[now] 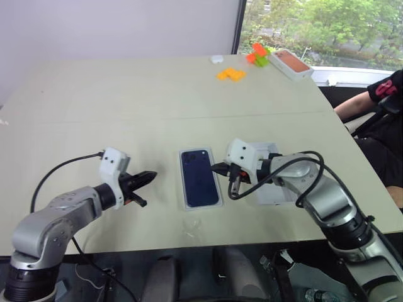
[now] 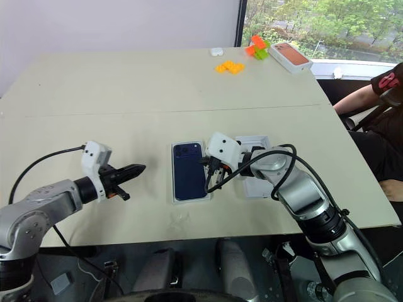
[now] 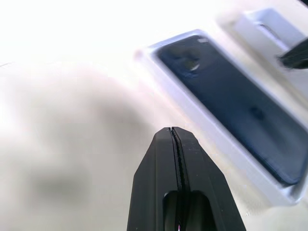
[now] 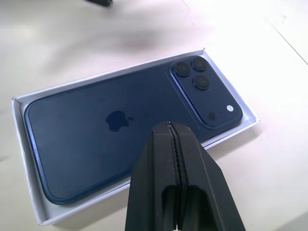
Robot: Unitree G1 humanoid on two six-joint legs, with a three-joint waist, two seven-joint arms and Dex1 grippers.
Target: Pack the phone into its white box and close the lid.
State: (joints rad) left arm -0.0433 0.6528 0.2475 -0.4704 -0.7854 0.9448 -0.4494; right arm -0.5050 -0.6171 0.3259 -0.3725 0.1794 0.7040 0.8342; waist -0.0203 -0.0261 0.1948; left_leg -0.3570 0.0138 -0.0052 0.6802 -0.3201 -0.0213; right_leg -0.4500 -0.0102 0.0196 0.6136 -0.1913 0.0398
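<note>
Two robot arms reach over a pale table [image 1: 157, 94], seen from the head camera looking forward and down. Nearest, at about eight o'clock in the scene, the left gripper [image 1: 150, 177] has its black fingers pressed together, holding nothing, its tip aimed toward three o'clock and apart from the white box [image 1: 184, 189]. At the centre, the white box lies flat with the phone [image 1: 199, 177] inside it, back face up, its camera cluster at the twelve o'clock end. Just beside the box, at its three o'clock edge, the right gripper [image 1: 220, 168] is also pinched closed and empty, pointing toward nine o'clock over the box rim. Behind that gripper's wrist lies the lid [image 1: 275, 192], a white rectangle, partly hidden by the arm. Far off, at one o'clock, sit orange blocks [image 1: 231, 74], green and orange pieces [image 1: 258, 55], and an orange-topped box [image 1: 290, 63]. A person's arm [image 1: 356, 104] rests at three o'clock.
</note>
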